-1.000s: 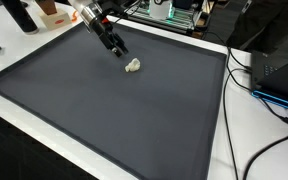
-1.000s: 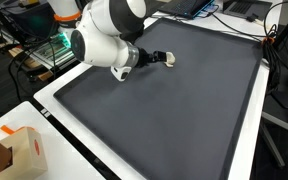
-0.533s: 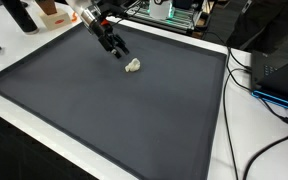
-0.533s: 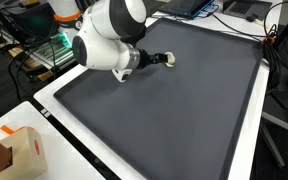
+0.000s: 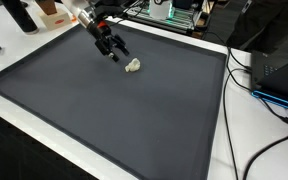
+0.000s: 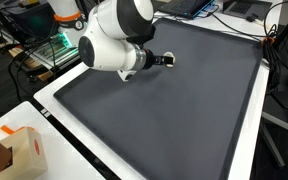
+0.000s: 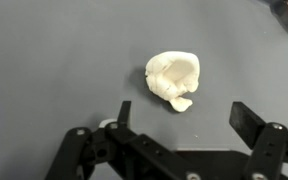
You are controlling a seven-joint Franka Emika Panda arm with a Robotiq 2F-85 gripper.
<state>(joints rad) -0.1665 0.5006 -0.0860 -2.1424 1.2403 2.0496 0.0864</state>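
So the tool has its fingers spread wide apart with nothing between them. In the wrist view a white crumpled lump lies on the dark mat just ahead of the gap, untouched. In an exterior view the tool sits just beside the lump, near the far edge of the table.

Compared with a second ago, the arm's big white joint has slid a little to the right, and the tool now mostly covers the lump there, where a bit of white showed before. The lump itself hasn't budged.

A tan box stands off the mat's near corner, and cables trail along the table's right side.
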